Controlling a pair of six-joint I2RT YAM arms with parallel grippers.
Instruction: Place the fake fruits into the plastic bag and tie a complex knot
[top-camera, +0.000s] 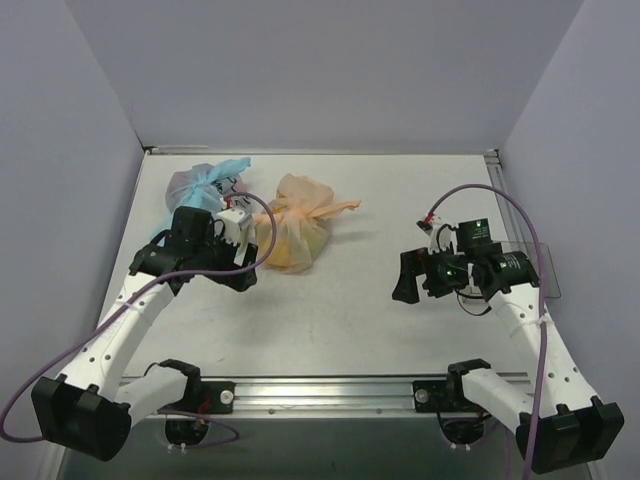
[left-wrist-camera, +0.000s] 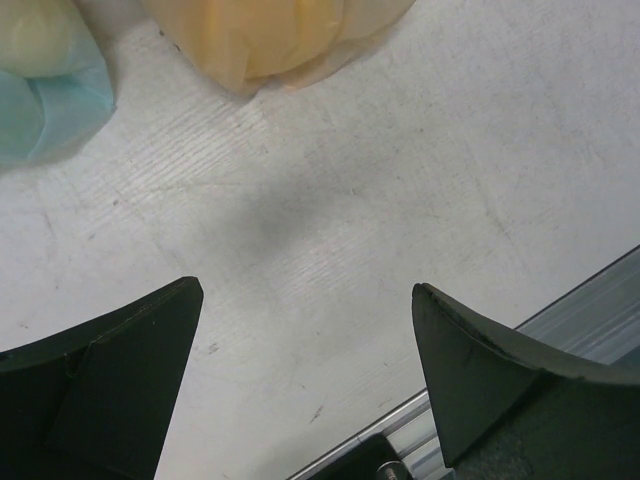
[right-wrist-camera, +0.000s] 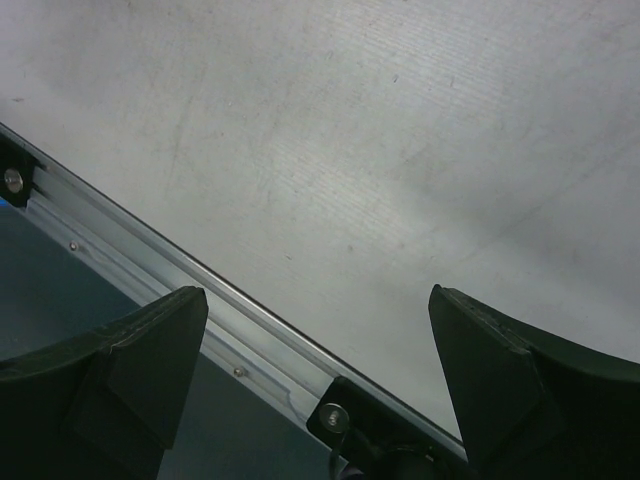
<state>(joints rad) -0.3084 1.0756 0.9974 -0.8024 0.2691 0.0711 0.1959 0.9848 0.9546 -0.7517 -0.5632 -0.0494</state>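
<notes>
A scuffed white table (top-camera: 340, 310) sits between plain lavender walls (top-camera: 330, 60).

Plastic bag (top-camera: 292, 235) lies on the counter (top-camera: 340, 320) left of centre, with the knot (top-camera: 320, 209) tail pointing right. Fake fruits (top-camera: 288, 252) apparently sit inside it. Second bag (top-camera: 205, 182) is behind-left of it. Left claw (top-camera: 236, 274) is just before both bags, and right claw (top-camera: 408, 280) is well apart at right.

top: I look down steeply from high, well back from the plastic bag (top-camera: 292, 235) | left wrist: low, close, bag's edge shared with top | right wrist: low, well apart from bag, facing surface (right-wrist-camera: 400, 150)
</notes>
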